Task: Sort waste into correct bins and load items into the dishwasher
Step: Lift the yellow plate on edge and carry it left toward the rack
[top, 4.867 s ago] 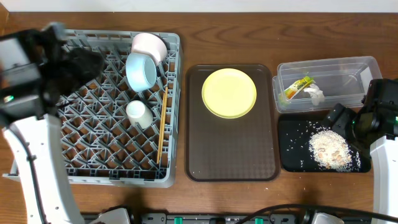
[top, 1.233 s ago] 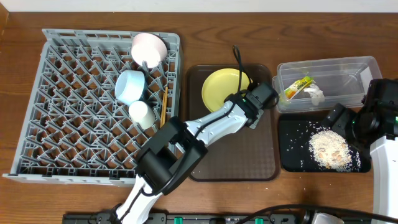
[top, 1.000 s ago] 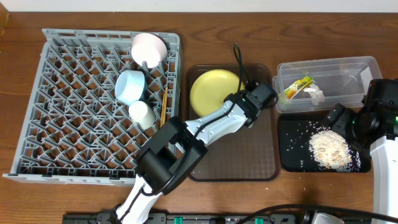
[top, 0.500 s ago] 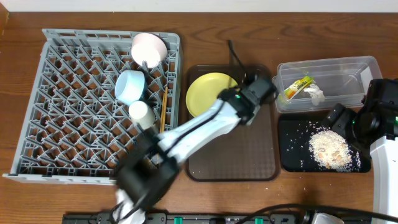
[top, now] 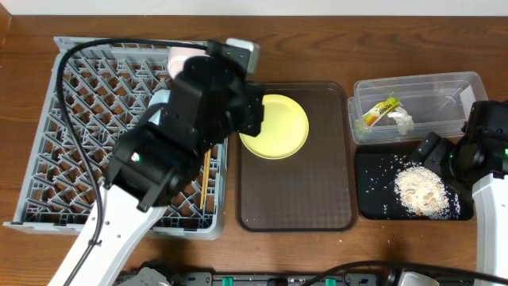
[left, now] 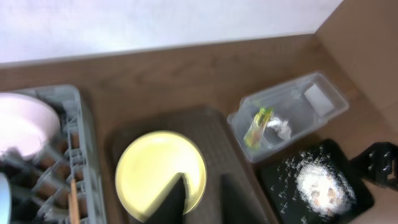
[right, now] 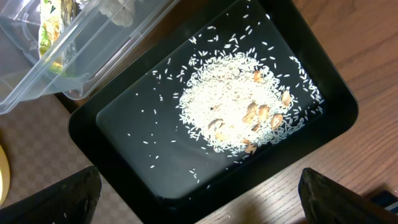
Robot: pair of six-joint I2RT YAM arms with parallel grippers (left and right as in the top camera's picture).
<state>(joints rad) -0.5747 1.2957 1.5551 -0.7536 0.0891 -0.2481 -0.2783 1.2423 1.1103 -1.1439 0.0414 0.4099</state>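
Black shallow tray [top: 370, 205], toward the near right corner of the worktop: you have beige food scraps [top: 421, 189] heaped in its middle, with loose grains scattered across its floor. Your right gripper [right: 199, 194] hangs above this tray, fingers spread wide and holding nothing (only their dark tips show, at the lower corners of the wrist view).

Grey dish rack [top: 71, 135], left side of the worktop, running from near the front edge to the far edge. Wooden chopsticks [top: 206, 179] lie along its right-hand wall. Your left arm covers much of its right half.

Brown serving tray [top: 309, 187], centre of the worktop, between the rack and the two bins.

Yellow-green plate [top: 278, 125], over the far left part of the brown tray, its edge reaching past the tray's left rim toward the rack. Your left gripper [left: 202, 196] is high above it: in the wrist view one finger [left: 174, 198] overlaps the plate and the other sits just outside it. They are not clamping the rim.

Clear plastic tub [top: 444, 83], far right, just behind the black tray. It holds the snack wrapper [top: 379, 111] and, beside that, the white tissue [top: 402, 121].

White bowl [left: 18, 127], on its side at the rack's far right corner.
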